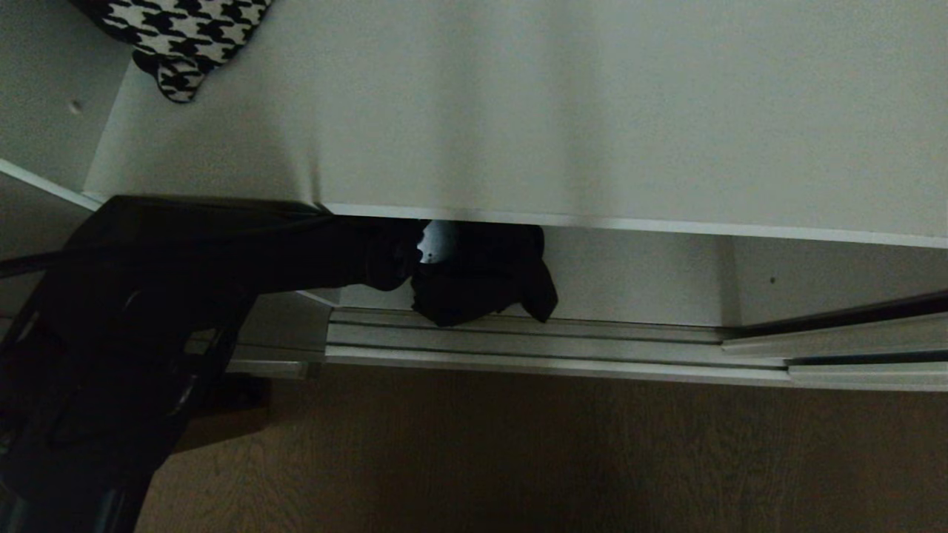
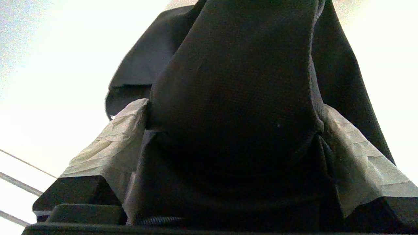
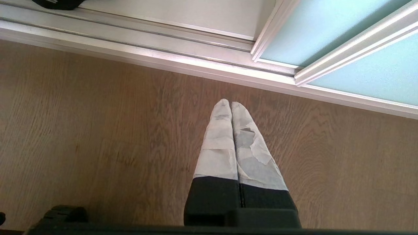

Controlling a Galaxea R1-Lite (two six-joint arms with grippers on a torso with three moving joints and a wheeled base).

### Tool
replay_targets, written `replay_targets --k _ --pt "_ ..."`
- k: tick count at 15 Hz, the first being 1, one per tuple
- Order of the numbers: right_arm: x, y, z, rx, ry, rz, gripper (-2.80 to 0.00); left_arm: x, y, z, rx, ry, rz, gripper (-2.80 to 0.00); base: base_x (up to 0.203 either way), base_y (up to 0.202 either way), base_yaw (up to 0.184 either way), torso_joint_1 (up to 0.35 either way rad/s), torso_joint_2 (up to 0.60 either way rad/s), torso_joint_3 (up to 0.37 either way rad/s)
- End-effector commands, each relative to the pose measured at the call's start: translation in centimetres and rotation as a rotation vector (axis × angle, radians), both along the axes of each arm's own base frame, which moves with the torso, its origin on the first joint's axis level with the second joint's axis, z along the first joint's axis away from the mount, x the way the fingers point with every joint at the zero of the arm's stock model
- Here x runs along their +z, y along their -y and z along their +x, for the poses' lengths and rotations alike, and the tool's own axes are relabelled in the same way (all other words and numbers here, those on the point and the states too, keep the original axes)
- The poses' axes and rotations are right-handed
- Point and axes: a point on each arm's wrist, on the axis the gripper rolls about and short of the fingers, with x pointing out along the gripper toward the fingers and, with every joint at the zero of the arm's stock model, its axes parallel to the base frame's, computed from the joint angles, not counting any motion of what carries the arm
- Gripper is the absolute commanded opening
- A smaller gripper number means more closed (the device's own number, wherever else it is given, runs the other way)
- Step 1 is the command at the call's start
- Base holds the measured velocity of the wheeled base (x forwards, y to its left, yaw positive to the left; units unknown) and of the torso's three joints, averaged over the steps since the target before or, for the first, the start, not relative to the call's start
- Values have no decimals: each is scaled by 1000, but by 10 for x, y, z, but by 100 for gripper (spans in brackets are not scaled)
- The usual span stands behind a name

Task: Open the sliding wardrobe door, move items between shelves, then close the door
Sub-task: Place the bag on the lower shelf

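Observation:
My left arm reaches in under the upper shelf point(image 1: 592, 111), and its gripper point(image 2: 235, 107) stands open. The soft black pouch bag point(image 2: 235, 98) fills the gap between its two taped fingers point(image 2: 111, 143). In the head view the pouch point(image 1: 481, 289) lies on the lower shelf point(image 1: 637, 274), right behind the floor track. The houndstooth bag point(image 1: 185, 37) lies at the far left of the upper shelf. The frosted blue-green sliding door point(image 3: 326, 29) is slid aside to the right. My right gripper point(image 3: 231, 104) is shut, empty, and hangs over the wood floor.
The ribbed silver floor track point(image 1: 518, 340) runs along the wardrobe's front. Brown wood floor point(image 1: 555, 459) lies before it. A white side wall point(image 1: 44, 81) bounds the shelves on the left. A second door panel point(image 3: 375, 68) overlaps the first.

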Motion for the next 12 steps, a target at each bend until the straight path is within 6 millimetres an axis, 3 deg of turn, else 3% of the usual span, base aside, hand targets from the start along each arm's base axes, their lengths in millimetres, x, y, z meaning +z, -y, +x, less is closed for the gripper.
replay_targets --k 1,5,8,10,12 --pt "0 0 0 1 4 -1 -280 -6 -1 3 -15 -24 85 0 0 0 0 0 0 0" --pt "0 0 0 1 4 -1 -280 -10 -6 2 -211 -88 213 0 0 0 0 0 0 0" --pt "0 0 0 1 4 -1 -280 -22 -15 -15 -273 -295 303 0 0 0 0 0 0 0" --pt "0 0 0 1 2 -1 -280 -8 -20 -24 -266 -284 272 0 0 0 0 0 0 0" --pt "0 0 0 1 2 -1 -280 -9 -21 -32 -292 -341 276 0 0 0 0 0 0 0"
